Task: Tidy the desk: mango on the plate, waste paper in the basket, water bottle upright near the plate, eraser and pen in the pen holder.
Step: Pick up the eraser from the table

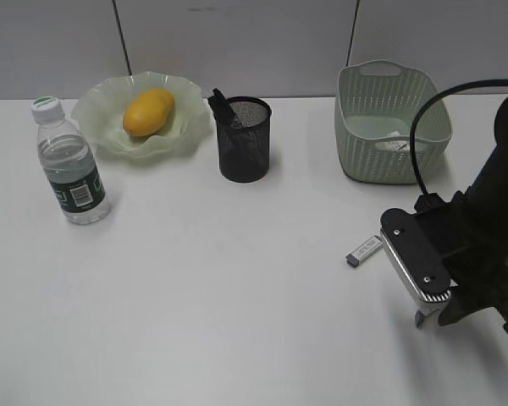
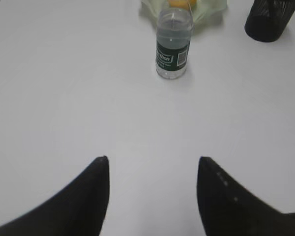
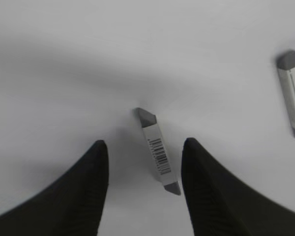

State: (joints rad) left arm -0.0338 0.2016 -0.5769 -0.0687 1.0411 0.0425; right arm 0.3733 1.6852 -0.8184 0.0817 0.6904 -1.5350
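Observation:
In the right wrist view a small grey-white eraser (image 3: 156, 150) with a barcode lies on the table between the fingers of my right gripper (image 3: 145, 142). The jaws are open, with a gap on each side of it. A second eraser (image 1: 364, 250) lies just left of that gripper (image 1: 433, 319). The mango (image 1: 148, 112) rests on the wavy plate (image 1: 93, 114). The water bottle (image 1: 70, 165) stands upright beside the plate. A dark pen (image 1: 219, 105) sticks out of the pen holder (image 1: 245, 139). Something white lies in the basket (image 1: 391, 118). My left gripper (image 2: 153, 158) hangs open and empty over bare table.
The right arm's black cable (image 1: 423, 118) loops in front of the basket. A grey wall runs along the table's back edge. From the left wrist, the bottle (image 2: 173, 44) stands ahead, with the pen holder (image 2: 268, 19) at the upper right.

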